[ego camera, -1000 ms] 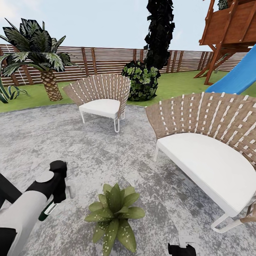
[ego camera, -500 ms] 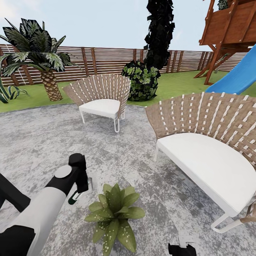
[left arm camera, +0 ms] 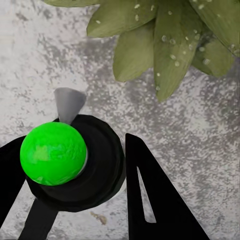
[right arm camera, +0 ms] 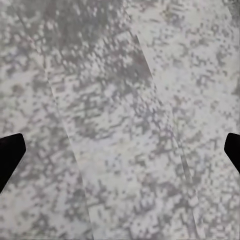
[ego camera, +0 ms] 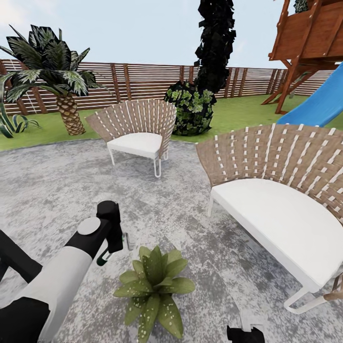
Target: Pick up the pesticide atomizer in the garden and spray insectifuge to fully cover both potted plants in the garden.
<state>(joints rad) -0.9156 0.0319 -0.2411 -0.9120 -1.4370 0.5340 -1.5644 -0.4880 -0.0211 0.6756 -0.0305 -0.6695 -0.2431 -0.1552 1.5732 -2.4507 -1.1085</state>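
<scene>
Patio stone [ego camera: 62,190], mottled grey, spreads under everything near the robot. The left tool [ego camera: 113,244] hangs just above it, pinching the pesticide atomizer [ego camera: 103,257]; in the head view only a sliver of the dark green bottle and a pale grey part of its head peek out below the black wrist. From the left wrist view the bottle [left arm camera: 75,162] is seen end-on between the two black fingers [left arm camera: 155,200], a bright green round part facing the camera and a pale grey cone jutting from it toward the leaves.

One potted plant [ego camera: 151,286] sits on the stone just beside that tool, a low rosette of broad, pale-speckled green leaves; its leaf tips [left arm camera: 165,45] reach close to the bottle in the left wrist view. No pot is visible under it.

The right tool [ego camera: 245,333] shows at the bottom edge of the head view; in the right wrist view its dark fingertips [right arm camera: 10,155] stand spread wide apart over bare stone.

Two woven chairs with white cushions, one near [ego camera: 281,209] and one farther [ego camera: 136,131], stand on the patio. Behind them are lawn [ego camera: 238,112], a brown slatted fence [ego camera: 143,81], a palm [ego camera: 57,71], and a blue slide [ego camera: 314,102].
</scene>
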